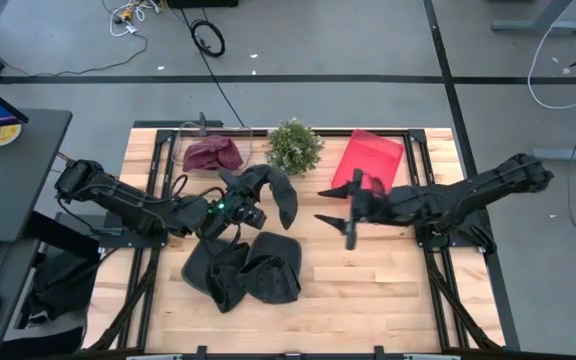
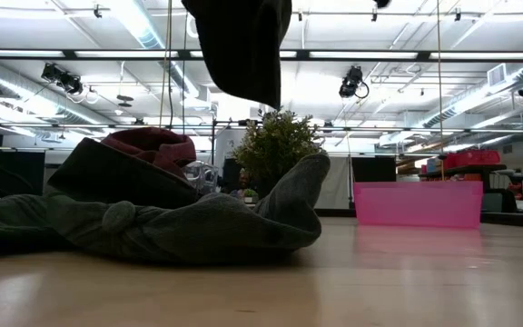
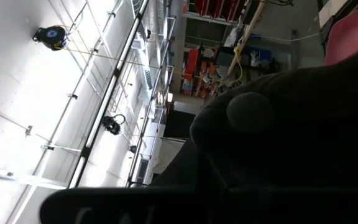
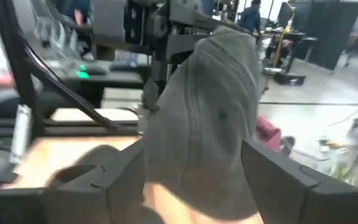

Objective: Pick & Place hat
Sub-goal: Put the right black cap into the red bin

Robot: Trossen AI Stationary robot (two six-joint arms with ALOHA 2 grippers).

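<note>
1. Above mid-table, the left gripper (image 1: 236, 208) held a dark hat (image 1: 273, 190) lifted clear of the wood; its fingers were clamped on the cloth, which hung down from them in the low view.
2. Right gripper (image 1: 351, 212) was closing in from just across from the hat, fingers apart, pointed at it. Judgement: posed for a handover or to take the hanging edge.
3. Pile (image 1: 243, 268) of more dark hats lay on the table below the left gripper, so the lifted one likely came from there.
4. Pink bin (image 1: 370, 160) sat beyond the right gripper, beside the plant (image 1: 294, 146); likely the drop target, still without a hat.
5. Maroon hat (image 1: 214, 154) lay near the plant, untouched.
6. Risk: limp cloth may slip or snag during transfer.
</note>
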